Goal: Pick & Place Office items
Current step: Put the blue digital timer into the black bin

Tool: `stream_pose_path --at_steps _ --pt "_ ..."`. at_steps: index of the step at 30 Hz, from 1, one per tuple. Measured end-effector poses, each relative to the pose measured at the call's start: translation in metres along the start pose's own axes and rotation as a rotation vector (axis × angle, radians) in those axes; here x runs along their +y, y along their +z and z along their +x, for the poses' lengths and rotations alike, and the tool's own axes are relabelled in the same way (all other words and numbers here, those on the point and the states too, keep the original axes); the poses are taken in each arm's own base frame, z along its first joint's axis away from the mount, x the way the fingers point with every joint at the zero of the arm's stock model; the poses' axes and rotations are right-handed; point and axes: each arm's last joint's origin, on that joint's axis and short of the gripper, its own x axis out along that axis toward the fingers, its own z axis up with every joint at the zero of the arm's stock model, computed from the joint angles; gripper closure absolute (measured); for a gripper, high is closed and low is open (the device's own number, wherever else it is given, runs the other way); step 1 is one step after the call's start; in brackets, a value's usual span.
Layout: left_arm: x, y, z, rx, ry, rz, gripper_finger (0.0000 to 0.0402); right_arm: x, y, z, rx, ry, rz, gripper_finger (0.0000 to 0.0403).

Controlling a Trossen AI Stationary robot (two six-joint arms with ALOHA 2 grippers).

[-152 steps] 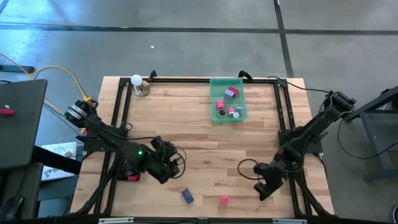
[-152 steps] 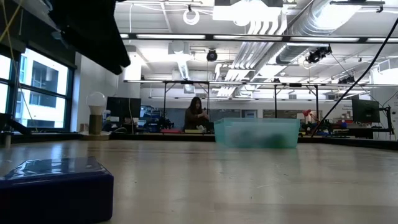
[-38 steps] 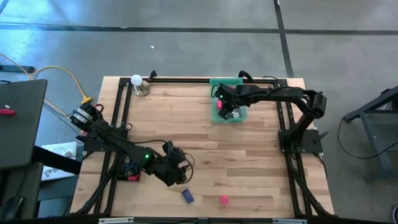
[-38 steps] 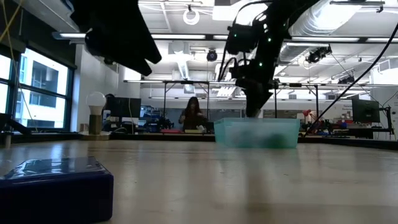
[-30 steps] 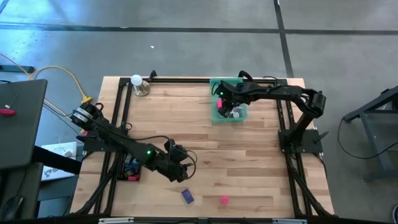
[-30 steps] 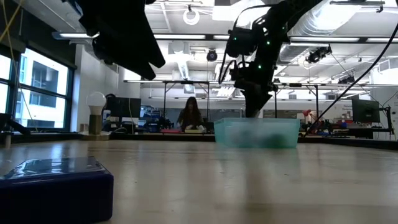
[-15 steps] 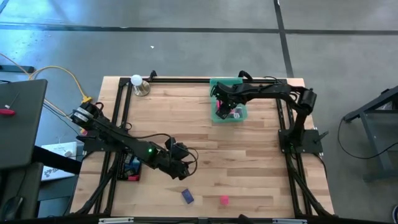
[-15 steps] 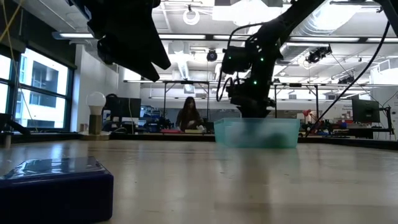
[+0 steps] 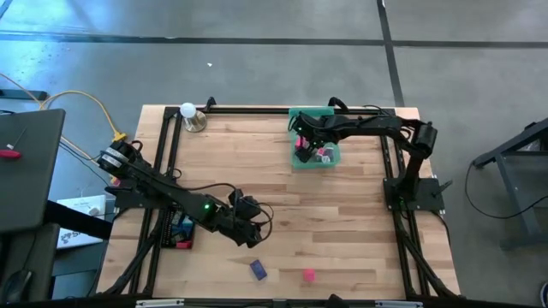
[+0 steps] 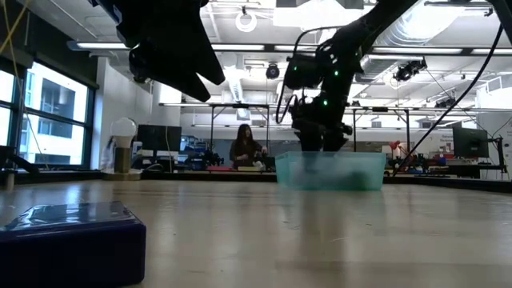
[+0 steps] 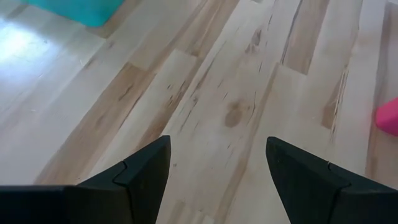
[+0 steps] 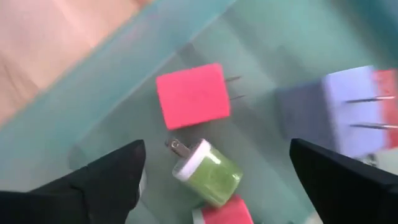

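My right gripper (image 12: pixel 217 149) stands open and points down into the translucent green tray (image 9: pixel 315 159) at the far side of the table. Between its spread fingers, untouched, a green-and-white plug block (image 12: pixel 208 171) lies on the tray floor. A pink plug block (image 12: pixel 189 94), a purple-and-white one (image 12: pixel 336 118) and a red one (image 12: pixel 225 211) lie around it. My left gripper (image 11: pixel 217 146) hovers open above bare wood near the front. A purple block (image 9: pixel 258 270) and a pink block (image 9: pixel 308 275) lie on the table just in front of it.
A white ball lamp on a metal base (image 9: pixel 190 115) stands at the far left. A black tray (image 9: pixel 178 233) sits under my left arm at the left edge. Black frame rails run along the table's sides. Bare wood lies between the tray and the front blocks. A person (image 10: pixel 246 148) sits in the room behind.
My right gripper has moved from the front right of the table down into the green tray at the far side, and its fingers have spread open.
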Motion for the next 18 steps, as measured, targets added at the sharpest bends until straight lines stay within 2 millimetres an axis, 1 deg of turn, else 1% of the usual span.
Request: stream_pose_path --at_steps 5,9,13,16,18 --pt "0.001 0.001 0.001 0.006 -0.004 0.057 0.0145 -0.001 0.001 -0.025 -0.052 -0.007 0.076 0.0006" --pt "0.0 0.0 0.001 0.029 -0.03 0.135 0.0145 0.008 -0.004 -0.054 -0.1 0.026 0.081 0.0007" --pt "-0.002 0.001 -0.004 0.067 -0.097 0.22 0.0145 0.024 -0.012 -0.083 -0.171 0.026 0.074 0.0006" --pt "-0.009 0.009 -0.009 0.088 -0.173 0.258 0.0145 0.039 -0.023 -0.104 -0.217 0.019 0.055 0.0007" --pt "-0.013 0.016 -0.014 0.109 -0.212 0.287 0.0145 0.049 -0.035 -0.116 -0.22 0.012 0.032 0.0006"
